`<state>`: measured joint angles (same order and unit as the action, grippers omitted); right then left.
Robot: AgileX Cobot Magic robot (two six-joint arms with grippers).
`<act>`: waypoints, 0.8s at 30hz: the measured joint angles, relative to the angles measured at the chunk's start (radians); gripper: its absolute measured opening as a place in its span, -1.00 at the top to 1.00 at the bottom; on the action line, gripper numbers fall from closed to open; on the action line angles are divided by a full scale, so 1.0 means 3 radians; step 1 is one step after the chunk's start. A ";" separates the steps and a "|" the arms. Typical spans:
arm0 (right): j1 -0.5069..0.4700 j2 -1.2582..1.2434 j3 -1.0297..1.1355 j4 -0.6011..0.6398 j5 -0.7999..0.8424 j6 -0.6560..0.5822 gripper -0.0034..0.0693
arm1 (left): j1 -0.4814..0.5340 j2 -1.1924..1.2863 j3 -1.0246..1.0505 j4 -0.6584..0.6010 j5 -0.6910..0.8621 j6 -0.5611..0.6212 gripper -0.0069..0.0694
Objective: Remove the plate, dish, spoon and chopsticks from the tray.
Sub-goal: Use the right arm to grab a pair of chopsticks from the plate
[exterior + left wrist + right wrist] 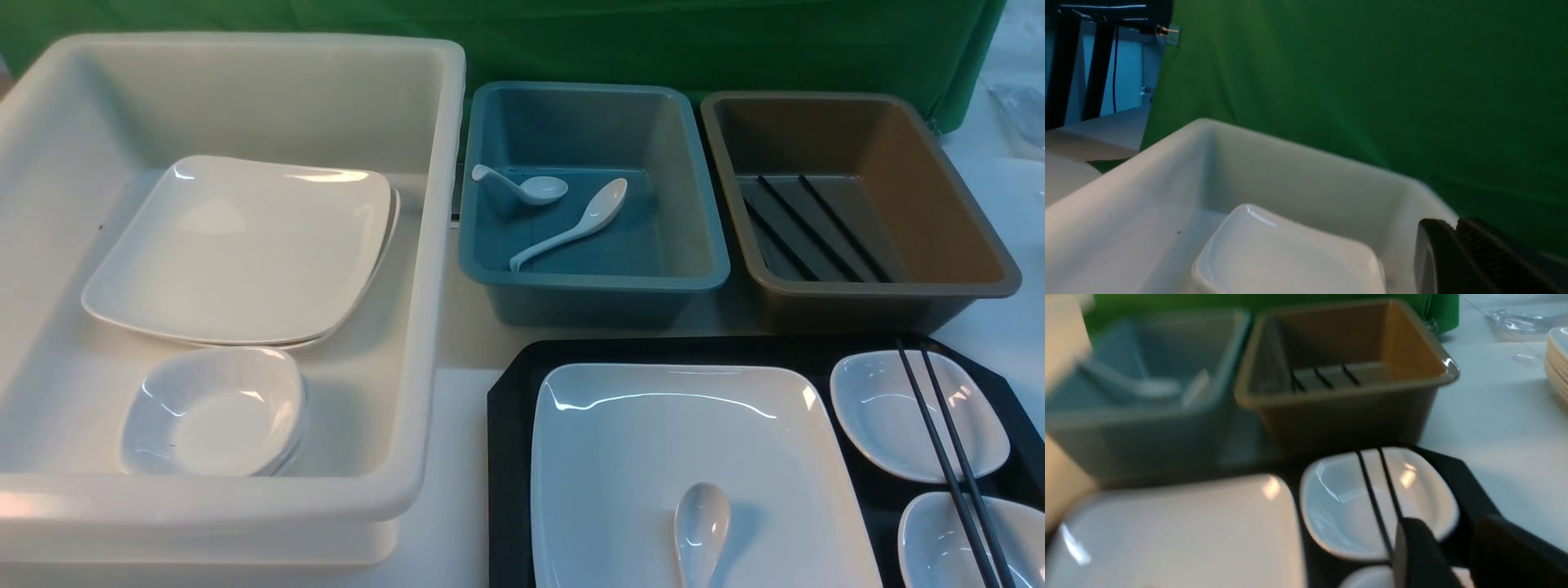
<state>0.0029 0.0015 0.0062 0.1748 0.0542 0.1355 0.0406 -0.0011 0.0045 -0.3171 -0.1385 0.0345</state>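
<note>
tray [510,392]: black, flat | plate [637,441]: white square, set on tray's left | spoon [700,527]: white, laid on plate | chopsticks [947,465]: 2 black sticks laid across 2 white dishes [882,416], tray's right

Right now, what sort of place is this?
Likely a staged dish-sorting test setup: a green backdrop cloth, a white tub, blue tub and brown tub for sorting, and a loaded tray.

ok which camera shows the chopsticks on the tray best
Front view: the chopsticks lie sharp across both small dishes, near ends cropped. The right wrist view shows them blurred, partly behind the right gripper. The left wrist view misses them.
</note>
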 joint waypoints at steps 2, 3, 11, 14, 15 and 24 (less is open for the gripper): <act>0.0000 0.0000 0.0000 0.0165 -0.0257 0.0609 0.25 | 0.0000 0.0000 0.0000 0.0015 -0.0138 -0.0048 0.72; 0.0000 0.0000 0.0000 0.0198 -0.0352 0.0798 0.25 | 0.0000 0.0000 0.0000 0.0037 -0.0158 -0.0062 0.72; 0.0000 0.0000 0.0003 0.0276 -0.0765 0.1179 0.25 | 0.0000 0.0000 0.0000 0.0259 -0.0390 -0.0115 0.72; 0.0000 0.0000 0.0003 0.0284 -0.1161 0.1182 0.25 | 0.0000 0.0000 0.0000 0.0256 -0.0930 -0.0340 0.72; 0.0003 0.0000 0.0003 0.0284 -0.1310 0.1182 0.25 | 0.0000 0.0000 0.0000 0.0256 -0.1084 -0.0402 0.72; 0.0182 0.0840 -0.2120 0.0121 0.1029 -0.0033 0.81 | 0.0003 0.0496 -0.1813 0.0391 0.0571 -0.0614 0.72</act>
<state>0.0576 0.2535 -0.6297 0.2112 0.3628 0.1255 0.0413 0.1476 -0.5393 -0.1999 0.0328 -0.1499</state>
